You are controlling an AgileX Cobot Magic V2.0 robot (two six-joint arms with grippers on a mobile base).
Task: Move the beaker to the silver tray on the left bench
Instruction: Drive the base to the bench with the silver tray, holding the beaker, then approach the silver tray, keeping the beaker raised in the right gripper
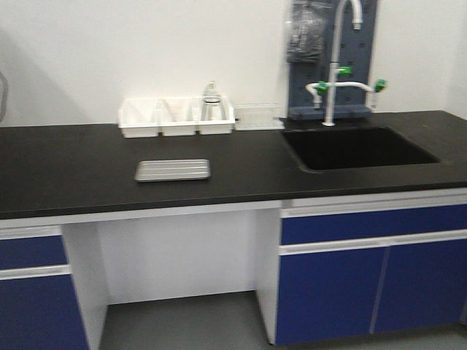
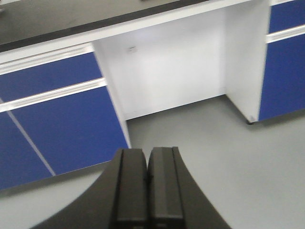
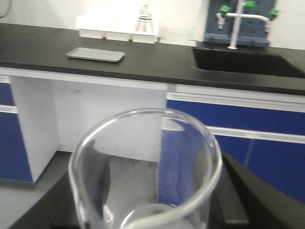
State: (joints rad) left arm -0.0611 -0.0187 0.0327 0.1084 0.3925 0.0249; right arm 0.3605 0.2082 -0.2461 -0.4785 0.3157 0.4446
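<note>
The small clear glass beaker (image 3: 143, 167) is sitting upright and empty in the right gripper (image 3: 147, 210), whose dark jaws are pressing against its sides at three and nine o'clock, so they are grasping it. It is hanging out in front of the cabinets, well apart from the bench and above its top edge.

The flat rectangular silver metal tray (image 1: 173, 170) is lying bare on the long matte black tabletop (image 1: 73, 168), at about eleven o'clock from the beaker in the right wrist view. Judging by this, the pick-up is done and the carry is under way. What is left is closing in on the bench, carrying the glass over its front edge, lowering it onto the tray and releasing it.

The left gripper (image 2: 147, 191) is pointing mostly forward, tilted slightly down, its jaws clenched together on nothing.

At twelve o'clock from the tray, against the wall, a white divided plastic organiser (image 1: 175, 117) is holding a glass flask (image 1: 211, 106). At three o'clock a black recessed sink (image 1: 357, 146) is sitting under a white tap with green handles (image 1: 336, 73). Nothing is standing between beaker and tray. The tabletop's front edge and the blue cupboard doors (image 1: 365, 284) beneath it are lying lower, out of the way.
</note>
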